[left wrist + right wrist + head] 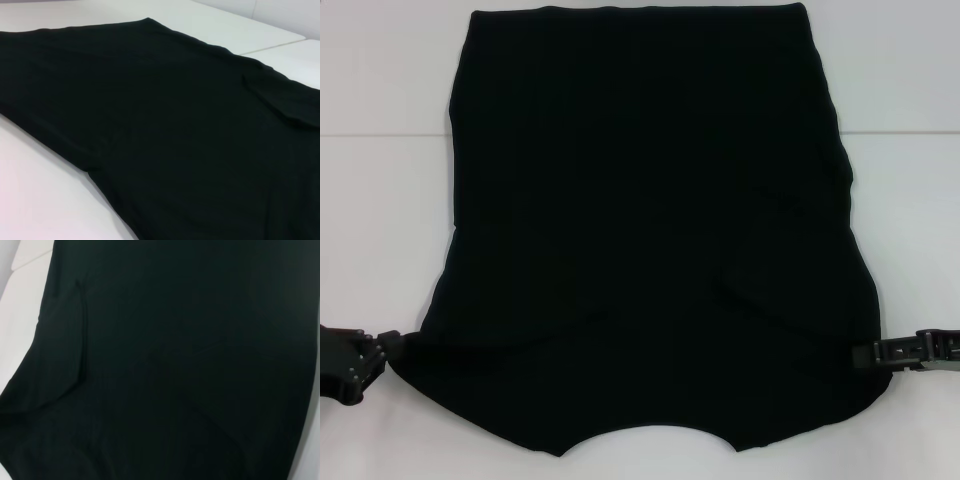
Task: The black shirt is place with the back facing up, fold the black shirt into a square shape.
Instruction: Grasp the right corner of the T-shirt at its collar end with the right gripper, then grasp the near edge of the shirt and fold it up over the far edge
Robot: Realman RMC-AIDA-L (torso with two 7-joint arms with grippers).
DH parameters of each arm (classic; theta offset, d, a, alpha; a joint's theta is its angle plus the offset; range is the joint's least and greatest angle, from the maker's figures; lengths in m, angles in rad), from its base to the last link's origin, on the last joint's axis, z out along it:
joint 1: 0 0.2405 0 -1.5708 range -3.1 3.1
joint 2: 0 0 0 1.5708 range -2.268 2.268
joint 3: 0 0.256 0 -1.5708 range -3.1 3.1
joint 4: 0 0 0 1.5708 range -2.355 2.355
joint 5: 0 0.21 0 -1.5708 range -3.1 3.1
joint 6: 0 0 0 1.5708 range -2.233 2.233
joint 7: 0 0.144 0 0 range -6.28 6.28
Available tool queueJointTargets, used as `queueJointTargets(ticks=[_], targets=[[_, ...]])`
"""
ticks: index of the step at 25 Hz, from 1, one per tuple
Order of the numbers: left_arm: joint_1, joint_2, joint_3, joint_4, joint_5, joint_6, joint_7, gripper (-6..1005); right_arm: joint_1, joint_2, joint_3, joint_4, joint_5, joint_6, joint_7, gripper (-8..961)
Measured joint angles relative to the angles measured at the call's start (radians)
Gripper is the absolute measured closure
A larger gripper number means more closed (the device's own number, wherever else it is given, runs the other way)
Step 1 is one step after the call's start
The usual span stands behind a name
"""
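White table [380, 200], seam across far part, even light.

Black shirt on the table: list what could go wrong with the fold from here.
1. The black shirt already has its sleeves folded in, and the right flap looks loose and creased; lifting could let it slip open.
2. The left gripper and right gripper sit at opposite edges near the collar end; an uneven lift might skew the fold.
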Motion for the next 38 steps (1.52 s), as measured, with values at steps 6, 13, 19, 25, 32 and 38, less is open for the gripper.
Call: queueJointTargets(ticks=[6, 13, 19, 25, 32, 38], targets=[[0.0, 0.0, 0.0, 0.0, 0.0, 0.0, 0.001, 992, 0.007, 0.005, -0.001, -0.005, 0.0, 0.001, -0.008, 352], [0.0, -0.002, 0.0, 0.0, 0.0, 0.0, 0.001, 993, 0.004, 0.012, -0.003, -0.008, -0.001, 0.005, -0.014, 515], [0.0, -0.004, 0.0, 0.0, 0.0, 0.0, -0.001, 992, -0.007, 0.015, -0.003, -0.007, -0.002, 0.012, -0.015, 802], [0.0, -0.007, 0.0, -0.002, 0.0, 0.003, -0.008, 993, -0.019, 0.017, 0.003, -0.007, -0.013, 0.013, -0.032, 876], [0.012, -0.002, -0.04, 0.019, -0.005, 0.104, -0.107, 992, -0.081, 0.005, 0.067, -0.008, -0.006, -0.019, -0.134, 908], [0.034, 0.015, -0.163, 0.022, 0.003, 0.266, -0.124, 992, -0.157, -0.01, 0.174, -0.005, -0.008, -0.098, -0.274, 908]])
